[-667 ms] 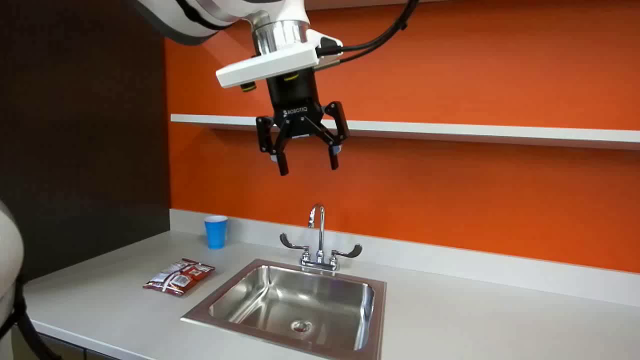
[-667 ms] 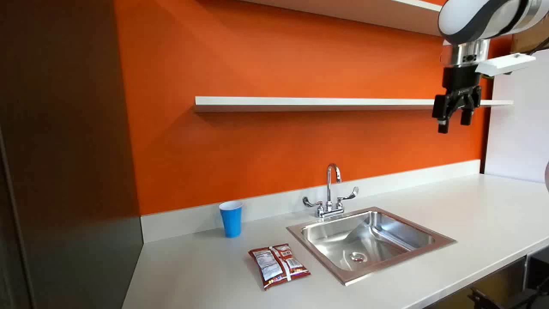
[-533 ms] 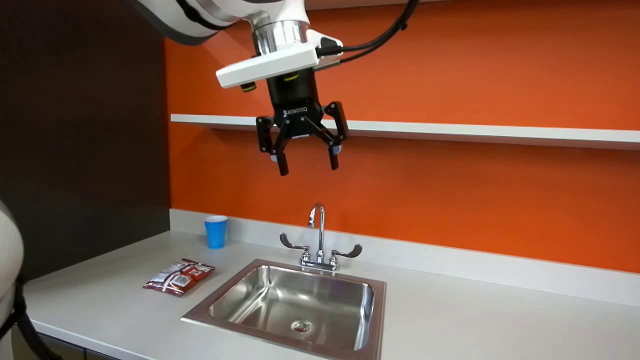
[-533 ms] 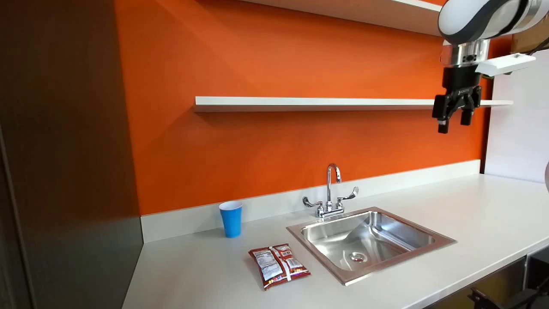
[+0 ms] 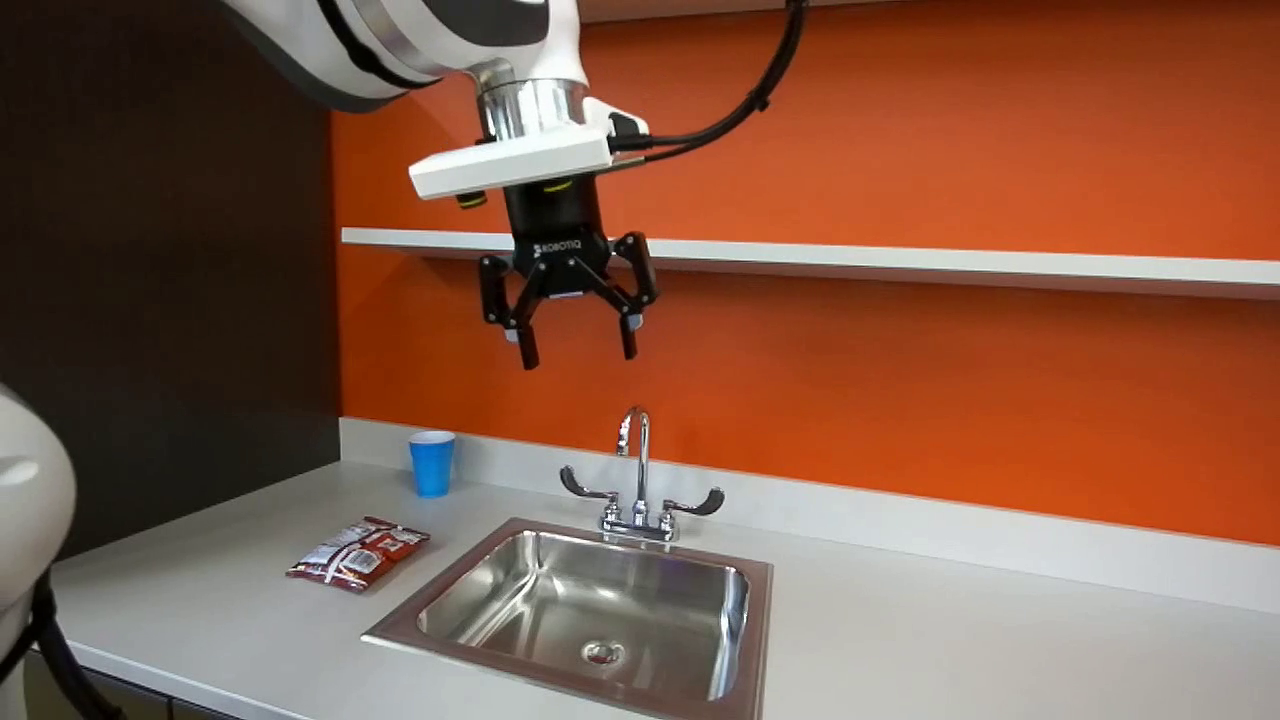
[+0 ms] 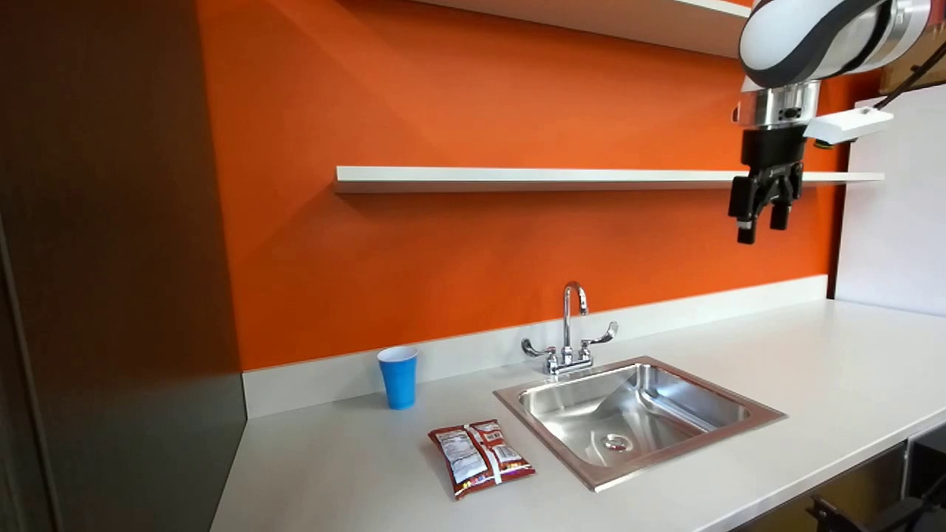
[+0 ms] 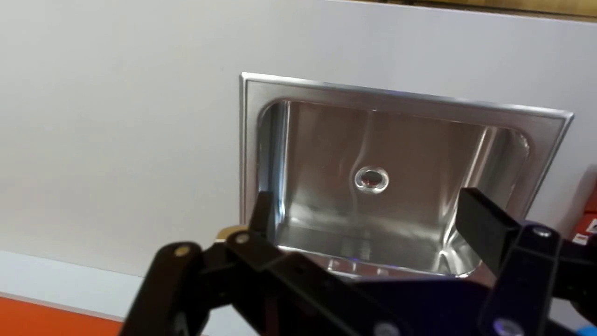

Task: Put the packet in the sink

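Observation:
The packet (image 5: 360, 553) is red-brown with white markings and lies flat on the counter beside the sink in both exterior views (image 6: 480, 458). In the wrist view only a red part of the packet (image 7: 588, 224) shows at the right edge. The sink (image 5: 450, 580) is a square steel basin with a drain; it also shows in an exterior view (image 6: 559, 443) and fills the middle of the wrist view (image 7: 396, 103). My gripper (image 5: 580, 357) (image 6: 763, 231) is open and empty, high above the counter, apart from the packet. In the wrist view the open gripper (image 7: 366, 193) frames the basin.
A chrome two-handled faucet (image 5: 640, 480) stands behind the sink (image 6: 567, 325). A blue cup (image 5: 432, 468) stands near the backsplash, behind the packet (image 6: 400, 380). A white shelf (image 5: 900, 260) runs along the orange wall. A dark panel (image 5: 170, 280) closes off the counter's packet-side end.
The arm and gripper have moved down and to the left in both exterior views. The gripper stays open. The packet, cup and sink have not moved.

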Tool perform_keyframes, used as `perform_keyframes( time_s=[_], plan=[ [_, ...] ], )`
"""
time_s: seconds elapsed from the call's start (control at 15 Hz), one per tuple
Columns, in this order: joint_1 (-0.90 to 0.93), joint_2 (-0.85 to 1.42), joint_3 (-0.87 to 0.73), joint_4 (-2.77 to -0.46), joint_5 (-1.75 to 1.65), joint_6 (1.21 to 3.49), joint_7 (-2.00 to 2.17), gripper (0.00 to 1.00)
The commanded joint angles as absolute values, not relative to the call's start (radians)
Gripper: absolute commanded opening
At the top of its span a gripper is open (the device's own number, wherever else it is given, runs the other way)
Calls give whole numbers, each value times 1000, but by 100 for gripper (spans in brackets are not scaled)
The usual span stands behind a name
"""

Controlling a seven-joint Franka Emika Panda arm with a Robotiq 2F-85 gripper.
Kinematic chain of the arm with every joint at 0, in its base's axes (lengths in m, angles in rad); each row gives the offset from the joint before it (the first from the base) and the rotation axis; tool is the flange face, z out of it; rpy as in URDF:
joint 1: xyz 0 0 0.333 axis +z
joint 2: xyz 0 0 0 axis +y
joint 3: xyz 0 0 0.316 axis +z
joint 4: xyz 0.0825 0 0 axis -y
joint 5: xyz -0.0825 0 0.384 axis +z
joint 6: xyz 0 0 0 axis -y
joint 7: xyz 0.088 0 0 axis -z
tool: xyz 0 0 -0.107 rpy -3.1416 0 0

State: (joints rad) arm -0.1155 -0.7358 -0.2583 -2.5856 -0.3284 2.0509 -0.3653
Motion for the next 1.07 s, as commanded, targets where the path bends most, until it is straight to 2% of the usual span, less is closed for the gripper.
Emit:
perform_keyframes(
  time_s=[0.0,0.4,1.0],
  plan=[
    [-63,-790,-230,-2637,-301,2006,-443,100],
    [43,-793,-180,-2679,-280,1964,-502,100],
    [129,-734,-64,-2706,-137,1988,-346,100]
  ],
)
